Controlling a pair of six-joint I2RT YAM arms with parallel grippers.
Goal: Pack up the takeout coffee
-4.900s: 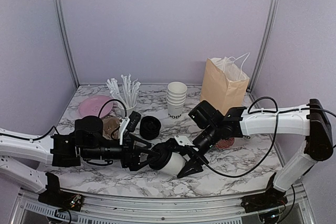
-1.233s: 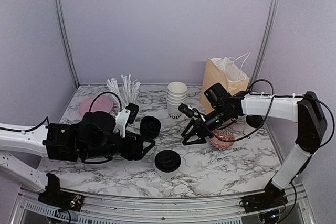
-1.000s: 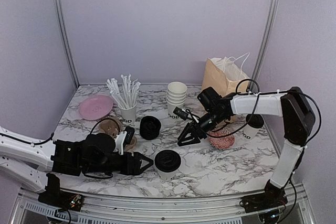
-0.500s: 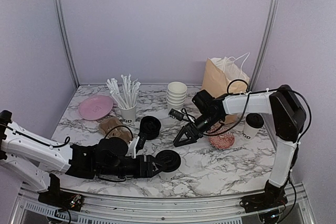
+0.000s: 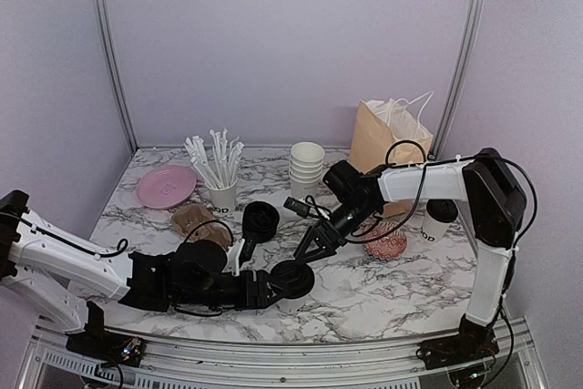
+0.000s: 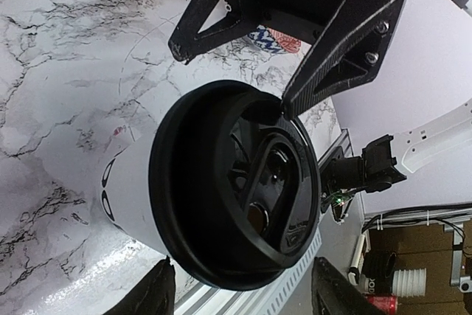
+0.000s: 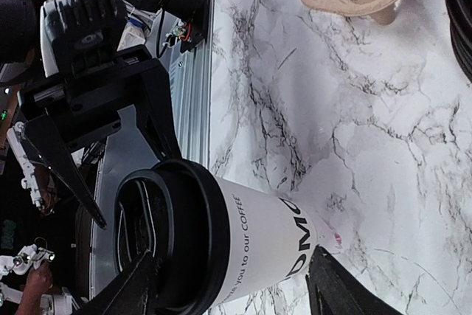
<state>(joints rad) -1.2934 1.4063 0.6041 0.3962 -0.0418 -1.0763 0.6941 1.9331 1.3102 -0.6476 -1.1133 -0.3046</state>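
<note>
While both gape empty, left tool [image 5: 276,287] and right tool [image 5: 308,250] hem the lidded cup [image 5: 293,276] closely.

1. Robotics lab test cell dressed as a café counter, not a real shop.
2. Enclosure: plain lilac wall panels [image 5: 291,43] between bare aluminium profile posts [image 5: 107,52]; aluminium frame rail [image 5: 273,359] along the near edge.
3. Two white-and-black robot arms on that frame, left arm [image 5: 73,266] and right arm [image 5: 437,179], with black cables looped loose along them.
4. Left wrist view, past the table edge: brown cardboard box [image 6: 420,245], which reads as lab clutter.
5. Café props only:
   - marble-pattern tabletop [image 5: 383,291]
   - brown paper bag with white cord handles [image 5: 387,145]
   - stack of lidless white paper cups [image 5: 307,170]
   - white cup of paper-wrapped straws [image 5: 219,192]
   - pink round plate [image 5: 166,186]
   - white paper cup with black print and black plastic lid [image 5: 439,219]
</note>
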